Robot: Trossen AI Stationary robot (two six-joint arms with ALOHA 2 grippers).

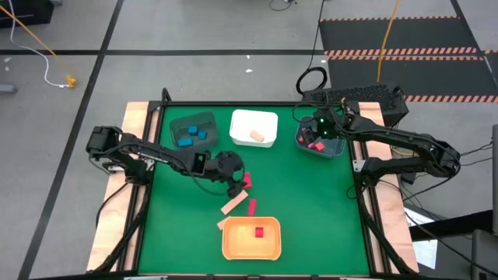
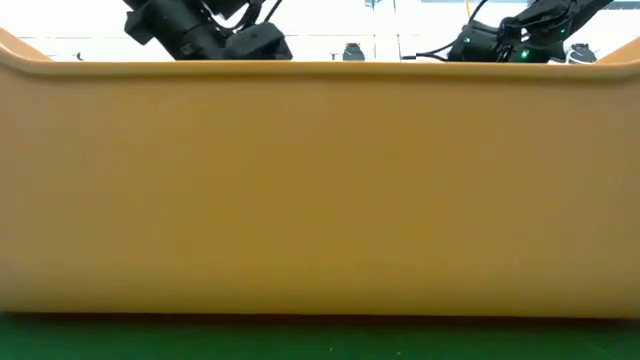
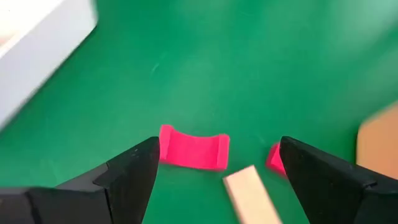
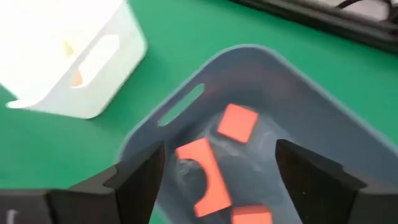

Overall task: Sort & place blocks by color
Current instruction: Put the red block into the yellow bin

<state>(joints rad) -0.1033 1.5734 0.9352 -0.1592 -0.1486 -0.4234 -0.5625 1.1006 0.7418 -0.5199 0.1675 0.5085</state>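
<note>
Far left, back of the green desk (image 1: 311, 210): grey bin (image 1: 193, 128) holding 3 blue blocks (image 1: 192, 135).

Just right of it and nearer the front: left gripper (image 1: 236, 185), low over the desk, fingers (image 3: 127, 177) spread wide, nothing pinched. Between those fingers in the left wrist view: pink arch block (image 3: 193, 150) flat on the cloth, untouched, with a tan bar (image 3: 252, 196) and a small pink block (image 3: 275, 158) just beside it. Same cluster from above: pink arch at the gripper tip, tan bar (image 1: 233, 205) below it, pink bar (image 1: 251, 206) near the orange bin's rim.

Middle front: orange bin (image 1: 250, 239) with 1 red cube (image 1: 259, 231) and a yellowish piece inside; near wall of this bin filling the low view (image 2: 320, 190).

Middle back: white bin (image 1: 254, 127) with 1 tan block (image 1: 257, 136).

Right back: blue-grey bin (image 4: 298, 87) carrying 3 red blocks (image 4: 237, 122), 1 of them arch-shaped (image 4: 204, 177). Right gripper (image 1: 320, 134) directly above this bin, fingers (image 4: 140, 183) parted, gripping nothing.
</note>
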